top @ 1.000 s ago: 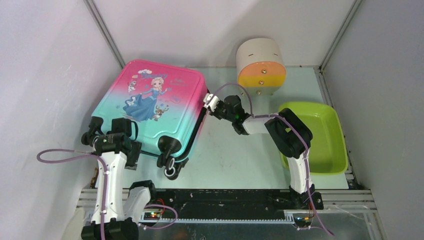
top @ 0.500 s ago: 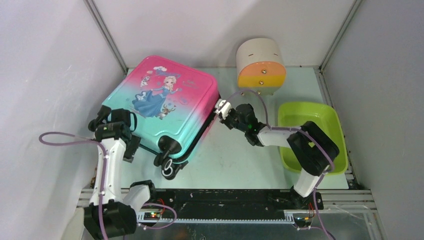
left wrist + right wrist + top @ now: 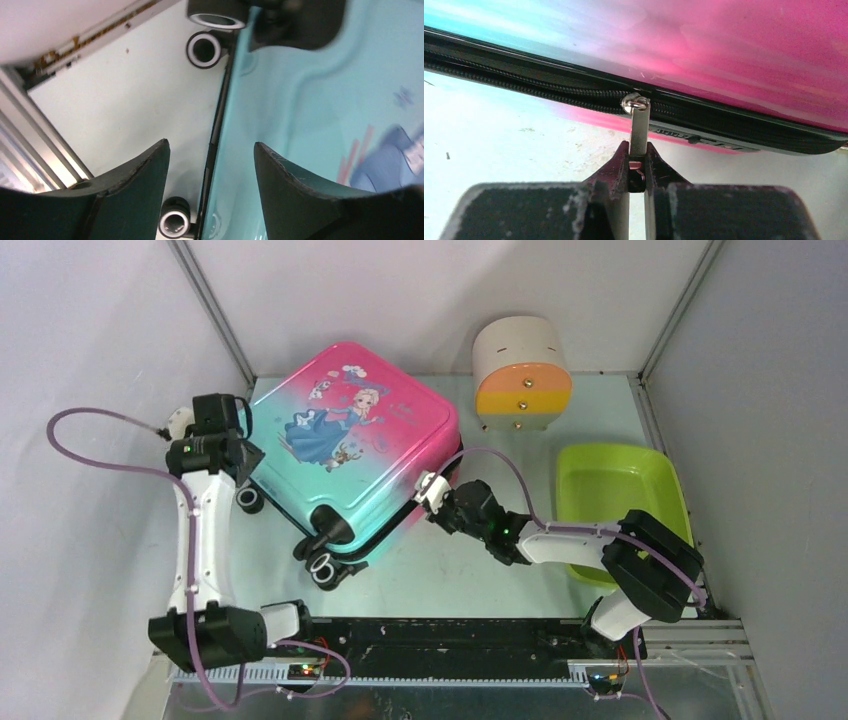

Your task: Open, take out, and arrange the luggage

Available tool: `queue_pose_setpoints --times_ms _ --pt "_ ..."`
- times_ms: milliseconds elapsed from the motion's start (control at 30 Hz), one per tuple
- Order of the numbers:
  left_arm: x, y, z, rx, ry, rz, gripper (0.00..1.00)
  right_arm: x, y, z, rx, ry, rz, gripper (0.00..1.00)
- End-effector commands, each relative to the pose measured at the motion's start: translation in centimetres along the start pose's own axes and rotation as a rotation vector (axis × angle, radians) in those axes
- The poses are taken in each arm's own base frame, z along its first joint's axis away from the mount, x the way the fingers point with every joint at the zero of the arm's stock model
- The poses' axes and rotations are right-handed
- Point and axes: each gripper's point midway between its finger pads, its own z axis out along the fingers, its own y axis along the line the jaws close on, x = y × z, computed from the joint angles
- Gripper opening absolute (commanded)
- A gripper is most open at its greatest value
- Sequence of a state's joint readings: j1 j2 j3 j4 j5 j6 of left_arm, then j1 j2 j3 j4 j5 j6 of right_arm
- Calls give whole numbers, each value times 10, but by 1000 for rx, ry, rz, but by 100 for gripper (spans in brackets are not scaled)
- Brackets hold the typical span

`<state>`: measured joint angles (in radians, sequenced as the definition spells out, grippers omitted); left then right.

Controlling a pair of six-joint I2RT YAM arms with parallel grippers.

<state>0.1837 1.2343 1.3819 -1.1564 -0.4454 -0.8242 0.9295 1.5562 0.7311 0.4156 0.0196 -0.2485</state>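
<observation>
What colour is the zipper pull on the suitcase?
Silver, plain shiny metal. The pull shows best in the right wrist view.

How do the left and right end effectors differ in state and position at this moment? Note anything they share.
The left end effector stands open, with nothing between its fingers; the right end effector is shut on the zipper pull. The left hangs over the teal, wheeled end of the luggage; the right sits at its pink side seam. Both are at the luggage's edge.

The luggage (image 3: pixel 350 440) lies left of the tray (image 3: pixel 620 502), the cylinder (image 3: pixel 520 370) behind.
</observation>
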Motion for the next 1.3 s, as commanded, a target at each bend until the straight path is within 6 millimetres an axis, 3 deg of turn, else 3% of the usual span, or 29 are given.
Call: queue_pose_setpoints --times_ms 0,33,167,300,433,500,667,767,933,1267 --pt "-10 -5 -47 218 -108 266 69 -77 13 -13 -27 -235 83 0" --pt "-12 -4 -64 284 -160 290 69 -79 13 -13 -25 -244 104 0" --pt "7 4 -92 424 -170 234 70 -77 -11 -14 62 -243 182 0" --pt "32 -15 -122 604 -111 323 69 -70 -50 -21 167 -225 213 0" --pt "43 -27 -144 672 -126 476 66 -64 -95 -28 241 -222 249 0" --pt "50 -34 -155 712 -126 543 64 -64 -106 -30 248 -223 260 0" --pt "71 -55 -186 840 -154 762 64 -67 -106 -28 191 -233 276 0" --pt "87 -59 -187 821 -160 917 68 -70 -99 -25 162 -243 288 0" --pt "142 -49 -185 864 -69 1176 76 -70 -94 -21 146 -247 293 0" --pt "197 -26 -151 803 43 1229 78 -77 -97 -23 138 -278 290 0"
